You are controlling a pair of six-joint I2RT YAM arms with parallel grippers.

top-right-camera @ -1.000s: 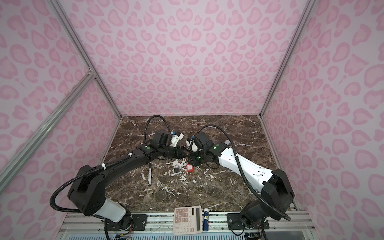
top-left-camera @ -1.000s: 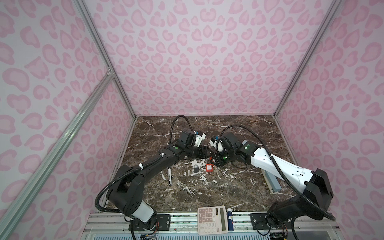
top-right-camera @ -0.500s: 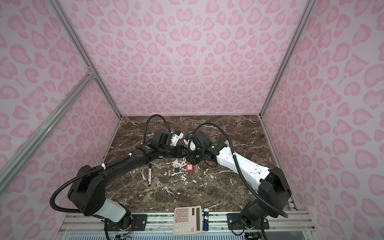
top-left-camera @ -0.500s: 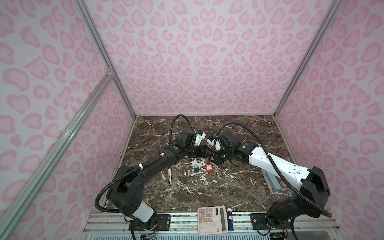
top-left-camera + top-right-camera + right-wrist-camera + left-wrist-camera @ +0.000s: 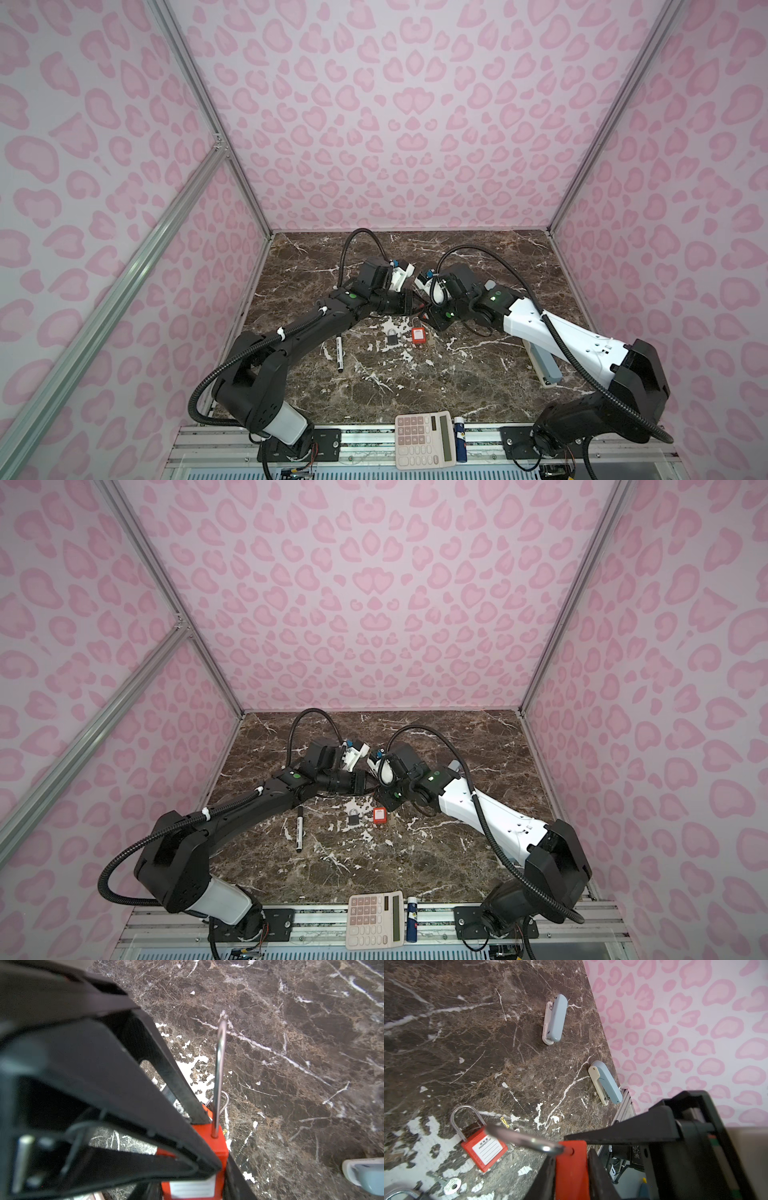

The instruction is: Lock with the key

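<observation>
the left gripper (image 5: 570, 1157) pinches the red padlock (image 5: 572, 1172) narrowly, up in the air between the arms; the right gripper (image 5: 195, 1178) clamps it too. its shackle (image 5: 519, 1136) looks swung open, one hole bare. no key is in it; a silver key (image 5: 451, 1185) lies on the marble table (image 5: 488, 1043). so i'd say closing and keying remain. a second ago the left jaws stood wider.

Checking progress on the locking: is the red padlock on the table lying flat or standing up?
Lying flat: the red padlock rests on the table, white label facing up, shackle along the surface.
</observation>
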